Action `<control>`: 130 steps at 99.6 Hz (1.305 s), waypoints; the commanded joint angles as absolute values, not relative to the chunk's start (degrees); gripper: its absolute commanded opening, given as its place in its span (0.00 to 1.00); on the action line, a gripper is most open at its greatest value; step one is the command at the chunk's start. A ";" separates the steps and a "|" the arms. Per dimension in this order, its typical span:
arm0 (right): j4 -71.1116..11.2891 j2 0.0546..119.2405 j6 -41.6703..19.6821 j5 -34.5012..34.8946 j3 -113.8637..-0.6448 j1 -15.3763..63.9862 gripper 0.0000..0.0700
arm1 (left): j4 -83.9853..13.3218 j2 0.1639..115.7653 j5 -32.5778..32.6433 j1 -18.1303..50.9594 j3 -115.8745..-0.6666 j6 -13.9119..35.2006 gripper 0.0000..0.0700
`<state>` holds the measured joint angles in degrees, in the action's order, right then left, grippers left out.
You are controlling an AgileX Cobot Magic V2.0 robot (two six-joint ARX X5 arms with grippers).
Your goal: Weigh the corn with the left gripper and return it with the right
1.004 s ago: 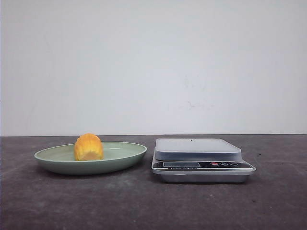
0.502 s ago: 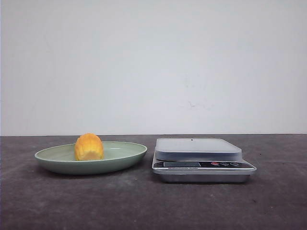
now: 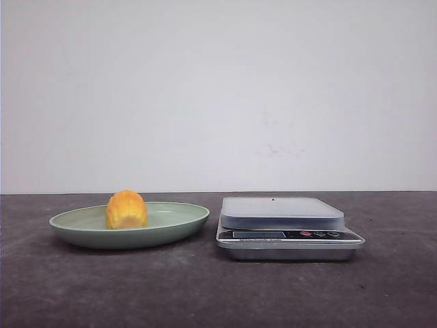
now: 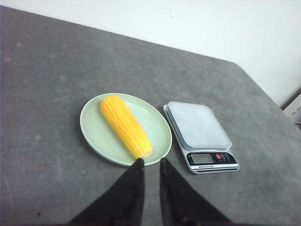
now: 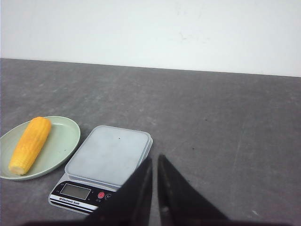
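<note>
The corn [image 3: 126, 210] is a yellow-orange cob lying in a pale green plate [image 3: 179, 222] on the left of the dark table, its end toward the front camera. The left wrist view shows the corn [image 4: 124, 125] lying diagonally across the plate [image 4: 93, 134]. My left gripper [image 4: 151, 161] hovers high above the table, well back from the plate, its black fingers close together with nothing between them. My right gripper [image 5: 155, 158] hangs high above the table, well back from the scale [image 5: 108, 155], fingers nearly touching and empty. Neither gripper shows in the front view.
A silver digital kitchen scale [image 3: 283, 213] with a pale flat platform stands just right of the plate, display and buttons facing the front. A white wall closes the far side of the table. The table's right edge [image 4: 277, 106] shows in the left wrist view.
</note>
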<state>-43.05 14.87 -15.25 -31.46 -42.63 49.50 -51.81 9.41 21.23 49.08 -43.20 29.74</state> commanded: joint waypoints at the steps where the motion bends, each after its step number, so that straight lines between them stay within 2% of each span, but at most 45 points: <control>1: -42.61 14.92 -15.90 -31.48 -43.16 50.11 0.02 | -51.57 9.39 21.58 49.45 -43.79 29.15 0.02; 66: -42.44 14.92 -15.90 -31.51 -43.16 50.11 0.02 | -51.40 8.93 21.61 48.49 -43.75 29.06 0.02; 84: -42.41 14.87 -15.90 -31.48 -43.16 50.11 0.02 | -49.17 8.08 31.03 38.65 -41.78 22.83 0.02; 96: -42.41 14.87 -15.90 -31.48 -43.16 50.11 0.01 | -45.10 5.08 35.51 30.72 -37.71 21.69 0.02; 118: -42.44 14.87 -15.90 -31.48 -43.16 50.11 0.02 | -31.46 0.21 35.73 19.42 -29.36 21.15 0.02; 130: -42.41 14.79 -15.90 -31.51 -43.18 50.11 0.02 | -25.06 0.25 31.46 14.15 -24.75 19.42 0.02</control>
